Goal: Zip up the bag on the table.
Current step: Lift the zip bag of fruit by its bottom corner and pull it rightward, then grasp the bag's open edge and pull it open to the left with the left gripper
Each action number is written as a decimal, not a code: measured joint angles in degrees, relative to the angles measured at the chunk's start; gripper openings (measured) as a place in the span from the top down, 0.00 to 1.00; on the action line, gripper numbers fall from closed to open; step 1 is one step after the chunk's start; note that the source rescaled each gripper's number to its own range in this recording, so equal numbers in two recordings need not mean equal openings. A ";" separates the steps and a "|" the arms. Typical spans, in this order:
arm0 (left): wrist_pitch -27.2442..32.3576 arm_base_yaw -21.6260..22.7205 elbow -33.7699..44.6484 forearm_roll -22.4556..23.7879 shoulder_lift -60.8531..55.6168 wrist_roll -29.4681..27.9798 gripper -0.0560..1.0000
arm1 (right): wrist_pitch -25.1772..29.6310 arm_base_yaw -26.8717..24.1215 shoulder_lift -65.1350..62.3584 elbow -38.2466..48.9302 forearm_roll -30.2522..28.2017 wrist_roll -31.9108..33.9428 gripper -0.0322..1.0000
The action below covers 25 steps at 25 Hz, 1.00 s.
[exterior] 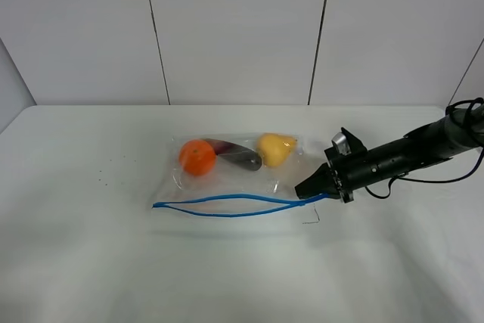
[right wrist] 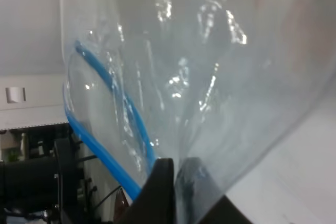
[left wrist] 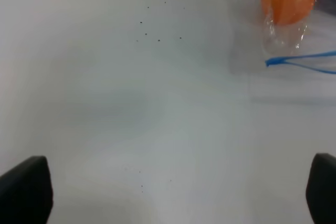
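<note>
The big white table [exterior: 76,262] has the bag [exterior: 227,185] lying flat near its middle, and the bag is clear, so you can see right into it. The right gripper [exterior: 311,187] comes in from the right side, and its jaws are pinched tight on the plastic at the bag's right corner, just where the zipper ends. The left gripper [left wrist: 173,190] hangs over bare table, well off to the left of the bag, with its jaws wide apart and nothing in them. Inside the bag sit an orange fruit [exterior: 197,156], a dark purple fruit [exterior: 236,153] and a yellow fruit [exterior: 275,148]. The thin blue zipper strip [exterior: 227,206] runs along the near edge, and its two lines meet at the ends but gape in the middle. So I think the bag is held but not zipped yet, and the whole strip has to be pressed shut
</note>
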 joint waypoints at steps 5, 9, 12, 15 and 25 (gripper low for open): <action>0.00 0.00 0.00 0.05 0.00 0.00 0.00 | 0.04 0.00 -3.96 0.00 -0.05 1.50 0.94; 0.00 0.00 0.00 0.05 0.00 0.00 0.00 | 0.04 0.00 -6.64 0.05 -0.17 2.19 0.94; 0.00 0.00 0.00 0.05 0.00 0.00 0.00 | 0.04 0.00 -8.28 0.05 -0.29 2.75 0.94; -0.05 0.00 0.00 0.05 0.00 0.00 0.00 | 0.06 0.00 -9.28 0.05 -0.43 3.39 0.94; -14.78 0.00 -12.45 -0.56 22.51 7.66 0.00 | 0.06 0.00 -9.43 0.05 -2.27 5.55 0.94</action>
